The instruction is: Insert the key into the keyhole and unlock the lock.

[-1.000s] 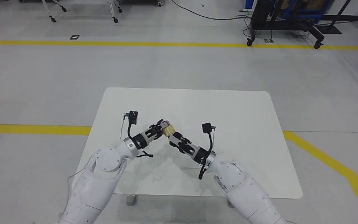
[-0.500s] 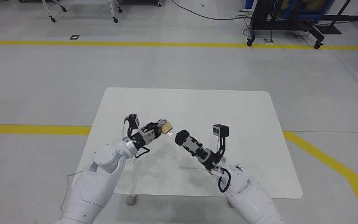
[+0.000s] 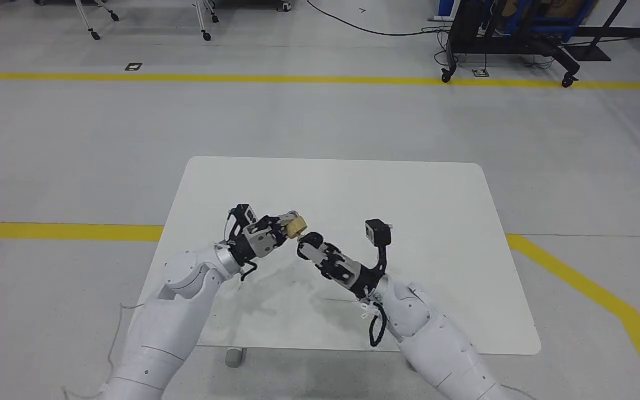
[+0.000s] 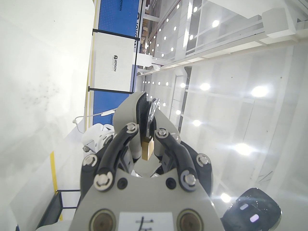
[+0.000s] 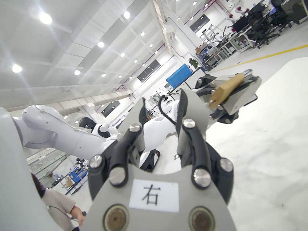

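Right gripper (image 3: pixel 305 243), drawn off to the right half a second ago, has returned beside the brass padlock (image 3: pixel 296 227), fingers apart and empty. Left gripper (image 3: pixel 284 229) clamps the padlock above the bench (image 3: pixel 430 200). Whether the key is seated cannot be told; unlocking judged unfinished.

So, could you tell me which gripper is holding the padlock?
The left gripper, shut around the brass padlock; the right gripper is open and holds nothing.
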Available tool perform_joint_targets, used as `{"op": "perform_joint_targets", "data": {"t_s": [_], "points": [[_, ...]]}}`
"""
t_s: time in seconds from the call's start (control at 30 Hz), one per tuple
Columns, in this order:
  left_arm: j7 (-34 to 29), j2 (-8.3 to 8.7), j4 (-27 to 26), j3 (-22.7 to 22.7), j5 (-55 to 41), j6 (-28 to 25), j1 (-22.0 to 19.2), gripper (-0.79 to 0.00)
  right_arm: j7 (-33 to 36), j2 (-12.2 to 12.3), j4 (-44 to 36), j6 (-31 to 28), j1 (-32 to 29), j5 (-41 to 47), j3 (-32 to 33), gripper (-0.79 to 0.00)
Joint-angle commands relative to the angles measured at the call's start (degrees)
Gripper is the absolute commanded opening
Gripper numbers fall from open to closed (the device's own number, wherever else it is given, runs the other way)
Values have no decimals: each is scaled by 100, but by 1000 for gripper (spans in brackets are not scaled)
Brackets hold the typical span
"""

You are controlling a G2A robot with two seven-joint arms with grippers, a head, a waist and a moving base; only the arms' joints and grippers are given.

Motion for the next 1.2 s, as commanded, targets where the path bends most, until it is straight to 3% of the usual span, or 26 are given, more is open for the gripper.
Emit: {"op": "perform_joint_targets", "data": {"t_s": [0.0,0.27,0.47,0.53,0.6,0.77,0.87,1.17], "points": [[-19,-4,18,18,-7,-7,-14,-785,-235,-29,74,104,62,-268,-6,-785],[-49,-16,69,48,-50,-49,-47,-785,-1153,-132,231,464,111,-1176,-69,-785],[195,-8,-44,-82,116,-629,19,-785,-1054,-116,213,-7,-9,-792,-81,-785],[276,-8,-183,-129,180,-1000,112,-785,-644,-92,236,-112,-75,-217,-176,-570],[258,-3,-279,-165,266,-1291,182,-785,27,-46,252,22,-36,606,-243,-440],[-24,-5,-383,-91,414,-1598,221,-785,1801,111,168,704,60,2483,-204,-456],[-140,-9,-376,-36,475,-1651,195,-785,2477,171,131,965,94,3193,-122,-437],[-230,-5,-367,-66,434,-1770,207,-785,3194,218,164,1310,188,3903,-61,-560]]}}
